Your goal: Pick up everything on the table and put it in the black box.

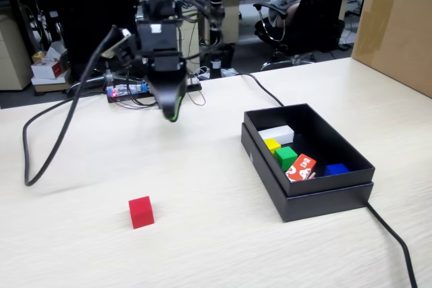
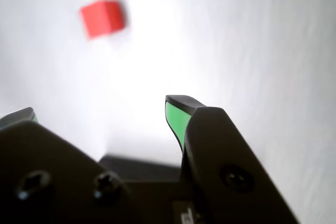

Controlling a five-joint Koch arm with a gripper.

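Note:
A red cube [image 1: 141, 212] lies alone on the pale wood table [image 1: 202, 247], near its front. The wrist view shows that red cube [image 2: 102, 18] blurred at upper left. My gripper [image 1: 173, 114] hangs in the air well behind and above it, pointing down. In the wrist view my gripper [image 2: 100, 107] is open, its green-lined jaws wide apart with only bare table between them. The black box [image 1: 317, 197] sits at the right, holding the yellow cube [image 1: 272, 144] and the green cube [image 1: 286, 156].
Inside the box also lie a white block [image 1: 277, 133], a red-orange printed packet [image 1: 301, 166] and a blue block [image 1: 335, 169]. A big brown carton [image 1: 397, 25] stands at far right. Black cables [image 1: 47, 126] loop across the table's left and trail from the box.

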